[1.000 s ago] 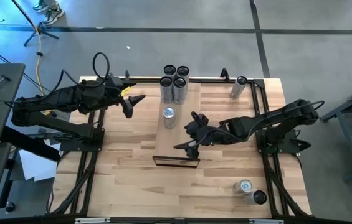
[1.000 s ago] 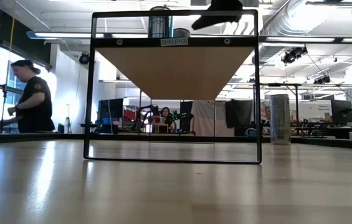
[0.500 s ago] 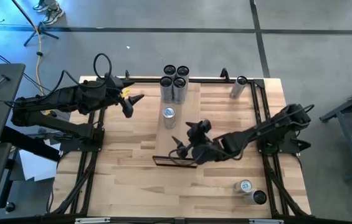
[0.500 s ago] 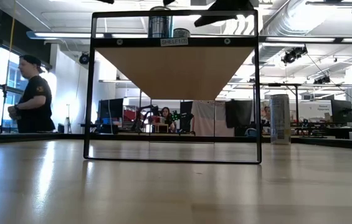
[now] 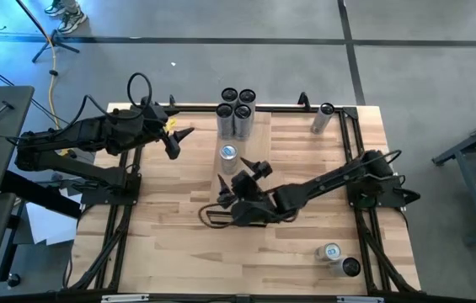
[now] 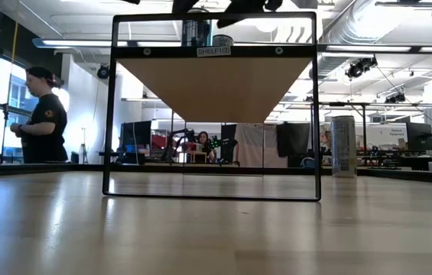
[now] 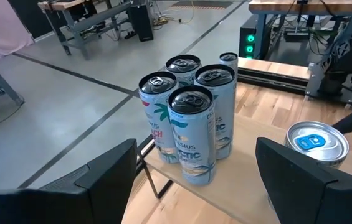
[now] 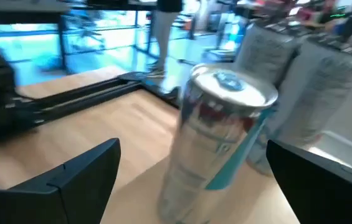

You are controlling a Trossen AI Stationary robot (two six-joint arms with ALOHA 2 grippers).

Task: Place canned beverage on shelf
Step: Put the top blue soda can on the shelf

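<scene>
Pale wood forms the shelf point(image 5: 236, 181), a narrow raised board set along the middle of the butcher-block desk point(image 5: 170, 244). A single silver can point(image 5: 228, 156) is stood upright on the shelf, apart from a cluster of four cans point(image 5: 236, 109) at the shelf's far end. The right claw point(image 5: 239, 178) is held over the shelf just beside the single can, its fingers spread apart with nothing between them; in the right wrist view the can point(image 8: 216, 140) is seen between and beyond the two dark fingers point(image 8: 70, 180). The left claw point(image 5: 179, 140) is held above the desk to the left of the shelf, its fingers also apart and empty. Two more cans point(image 5: 339, 259) are seen near the desk's front right corner and another can point(image 5: 323, 118) lies near the far right corner.
</scene>
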